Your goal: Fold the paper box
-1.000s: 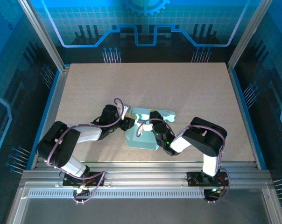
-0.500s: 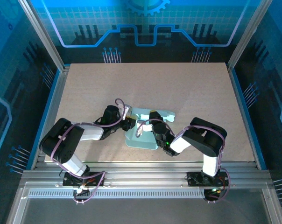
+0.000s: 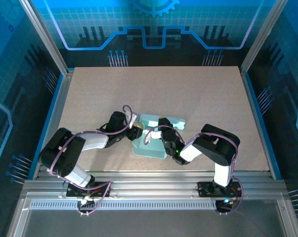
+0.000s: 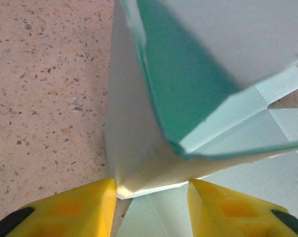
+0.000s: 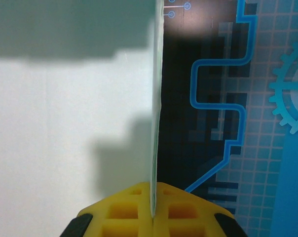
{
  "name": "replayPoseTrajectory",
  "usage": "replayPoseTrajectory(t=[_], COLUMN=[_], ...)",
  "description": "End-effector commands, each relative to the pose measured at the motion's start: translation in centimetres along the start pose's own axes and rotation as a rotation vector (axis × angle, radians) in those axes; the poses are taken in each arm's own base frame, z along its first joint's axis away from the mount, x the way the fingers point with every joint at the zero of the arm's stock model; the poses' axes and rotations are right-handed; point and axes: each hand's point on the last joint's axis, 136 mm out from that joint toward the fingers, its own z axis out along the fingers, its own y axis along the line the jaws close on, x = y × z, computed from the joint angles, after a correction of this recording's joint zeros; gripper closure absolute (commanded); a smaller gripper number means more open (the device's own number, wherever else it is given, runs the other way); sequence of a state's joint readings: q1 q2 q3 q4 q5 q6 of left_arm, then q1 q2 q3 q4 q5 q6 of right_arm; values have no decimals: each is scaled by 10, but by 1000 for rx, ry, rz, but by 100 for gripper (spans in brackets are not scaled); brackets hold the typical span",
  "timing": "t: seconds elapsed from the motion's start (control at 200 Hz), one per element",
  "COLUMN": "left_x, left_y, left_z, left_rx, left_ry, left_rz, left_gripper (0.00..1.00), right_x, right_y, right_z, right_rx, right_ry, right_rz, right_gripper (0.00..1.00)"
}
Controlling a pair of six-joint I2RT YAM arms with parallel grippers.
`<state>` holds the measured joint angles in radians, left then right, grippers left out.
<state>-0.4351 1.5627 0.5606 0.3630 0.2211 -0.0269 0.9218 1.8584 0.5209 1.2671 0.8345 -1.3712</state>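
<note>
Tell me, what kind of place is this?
Probably a robot lab work cell: black-and-white left arm and right arm bolted to silver aluminium rails, inside blue circuit-patterned wall panels.

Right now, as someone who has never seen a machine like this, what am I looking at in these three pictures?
You are looking at a robot with two arms, a left arm and a right arm, bolted at the near edge of a table. The overhead picture comes from a fixed camera above and behind them. On the table lies a mint-green paper box, partly folded. The other two pictures come from small cameras on the wrists, each looking along its own yellow fingers. The left gripper has its fingers apart with a folded corner of the box between them. I cannot tell whether they press it. The right gripper is pinched shut on a thin panel of the box, seen edge-on.
</note>
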Motion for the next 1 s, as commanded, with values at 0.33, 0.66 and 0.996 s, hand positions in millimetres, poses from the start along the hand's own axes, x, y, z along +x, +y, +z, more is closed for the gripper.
replayPoseTrajectory(t=[0.33, 0.66, 0.996], left_x=[-17, -21, -28], left_y=[-11, -18, -10], left_z=[6, 15, 22], left_rx=[54, 99, 33], left_ry=[-9, -15, -69], left_rz=[-8, -44, -11], left_gripper=[66, 68, 64], right_x=[4, -1, -14], right_y=[21, 18, 17], right_z=[0, 1, -6], right_rx=[1, 4, -17], right_ry=[45, 33, -20], right_rz=[-67, -56, -20], right_gripper=[100, 100, 100])
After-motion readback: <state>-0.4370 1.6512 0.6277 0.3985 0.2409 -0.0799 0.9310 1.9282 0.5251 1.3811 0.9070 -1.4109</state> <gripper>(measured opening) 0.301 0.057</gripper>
